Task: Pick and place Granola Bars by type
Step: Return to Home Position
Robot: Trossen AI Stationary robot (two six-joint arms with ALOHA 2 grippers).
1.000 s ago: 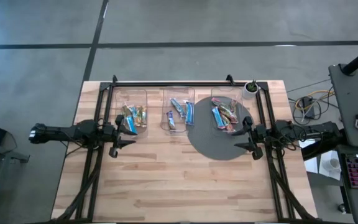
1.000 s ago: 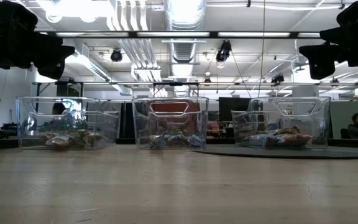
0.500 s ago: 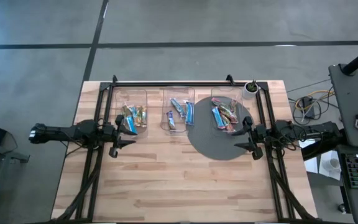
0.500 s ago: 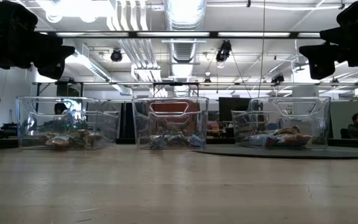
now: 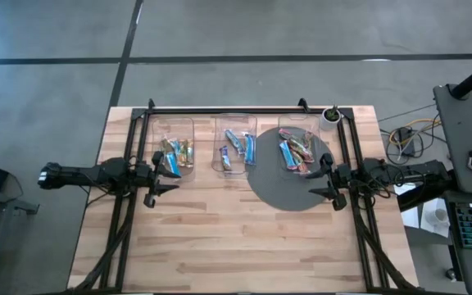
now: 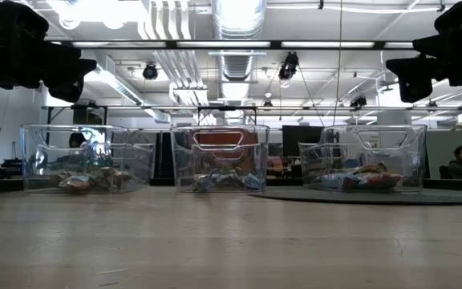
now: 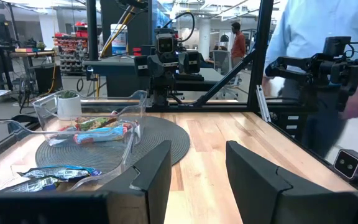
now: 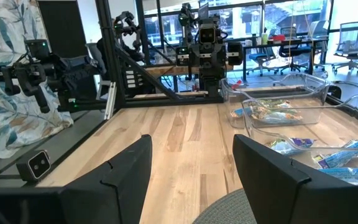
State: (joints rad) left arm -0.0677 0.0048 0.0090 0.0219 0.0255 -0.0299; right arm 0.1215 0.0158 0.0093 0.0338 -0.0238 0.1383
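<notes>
Sorting looks done: granola bars (image 5: 174,152) all sit in the three clear bins (image 5: 220,131) along the back of the counter (image 5: 236,246), none loose. Step = park arms. Left end effector (image 5: 162,173) is just in front of the left bin. Right end effector (image 5: 319,176) is over the round mat (image 5: 281,192) by the right bin. Both have fingers apart, empty. Next: probably ease back toward the side rails (image 5: 121,238), w/o clipping bin walls. Front of counter gives room.

No text, brand or number can be read in any view. The wrappers of the Granola Bars (image 5: 238,147) are too small to read.
</notes>
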